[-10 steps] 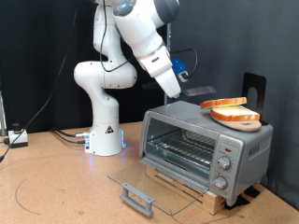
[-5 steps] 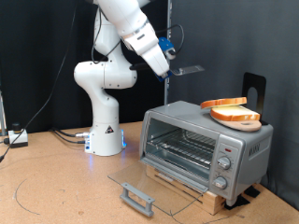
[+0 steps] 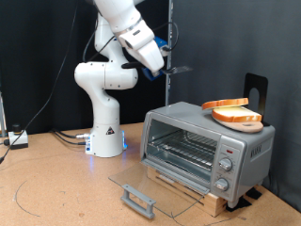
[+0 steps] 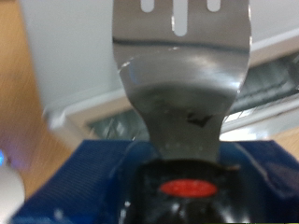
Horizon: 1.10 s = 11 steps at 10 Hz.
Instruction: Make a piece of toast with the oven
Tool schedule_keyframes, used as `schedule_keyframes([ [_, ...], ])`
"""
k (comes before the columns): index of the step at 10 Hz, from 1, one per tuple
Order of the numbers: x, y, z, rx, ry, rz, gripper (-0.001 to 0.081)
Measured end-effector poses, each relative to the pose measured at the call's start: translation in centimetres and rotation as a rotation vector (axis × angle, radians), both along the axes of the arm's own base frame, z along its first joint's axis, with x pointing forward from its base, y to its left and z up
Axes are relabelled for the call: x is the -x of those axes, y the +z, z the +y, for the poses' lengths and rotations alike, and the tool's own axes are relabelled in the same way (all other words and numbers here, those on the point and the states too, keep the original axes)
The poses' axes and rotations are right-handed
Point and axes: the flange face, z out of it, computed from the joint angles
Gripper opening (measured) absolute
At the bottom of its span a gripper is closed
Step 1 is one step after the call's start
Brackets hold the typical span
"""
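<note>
Tool [image 3: 162, 68] raised high above the counter [image 3: 56, 184], pinching a slotted metal spatula [image 3: 179, 69] by what seems a black handle. Piece of toast [image 3: 236, 116] resting atop the oven [image 3: 207, 146], whose glass door [image 3: 155, 185] lies dropped open. No legible writing.

Wooden table [image 3: 56, 188], robot base [image 3: 106, 141], oven [image 3: 207, 149] (door open, on board), cables [image 3: 66, 137]
</note>
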Motion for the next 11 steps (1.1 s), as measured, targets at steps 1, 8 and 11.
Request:
schedule_keyframes([
  [1, 0.8, -0.9, -0.8, 0.04, 0.044, 0.008, 0.0395],
  [8, 5.9, -4.7, -0.7, 0.145, 0.15, 0.066, 0.0395],
  [11, 7.3, -6.1, 2.9, 0.172, 0.103, 0.102, 0.0395],
])
